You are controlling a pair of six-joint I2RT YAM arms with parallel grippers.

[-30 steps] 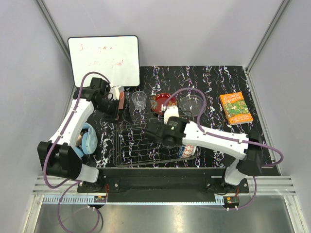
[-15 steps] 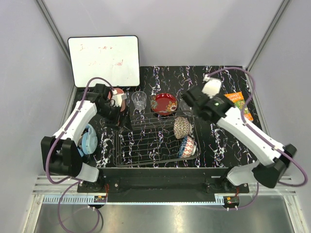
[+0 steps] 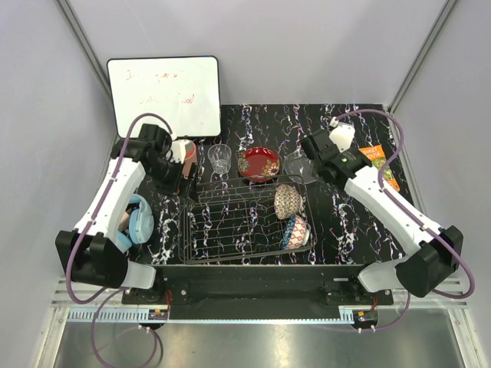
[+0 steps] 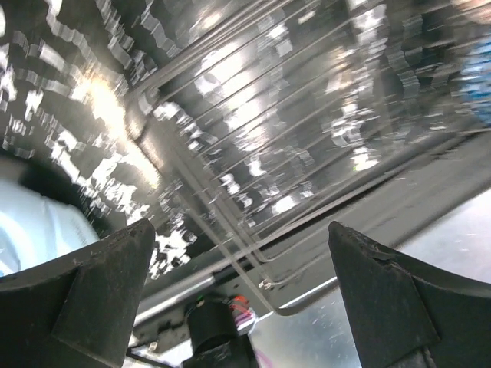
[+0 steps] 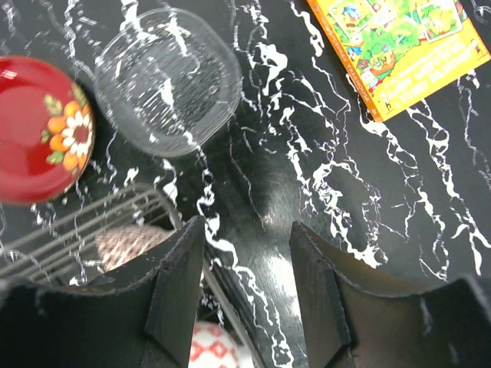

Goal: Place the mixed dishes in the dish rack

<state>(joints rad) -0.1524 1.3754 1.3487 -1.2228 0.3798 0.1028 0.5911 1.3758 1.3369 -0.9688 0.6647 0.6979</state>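
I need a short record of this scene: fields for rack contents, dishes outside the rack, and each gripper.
in dish rack: beige speckled bowl, blue patterned bowl
on table: red gold-patterned plate, clear glass bowl, clear glass tumbler
left gripper: open, empty
right gripper: open, empty

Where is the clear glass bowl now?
Top external view: the clear glass bowl sits beyond the far right corner of the dish rack, between the red plate and the orange book.

A robot lab cell: plain grey walls (image 3: 322, 46) box in a black marbled table (image 3: 345, 222), with a left arm (image 3: 115, 195) and right arm (image 3: 383, 203) mounted by an aluminium rail (image 3: 261, 307) and a whiteboard (image 3: 163, 93) behind.
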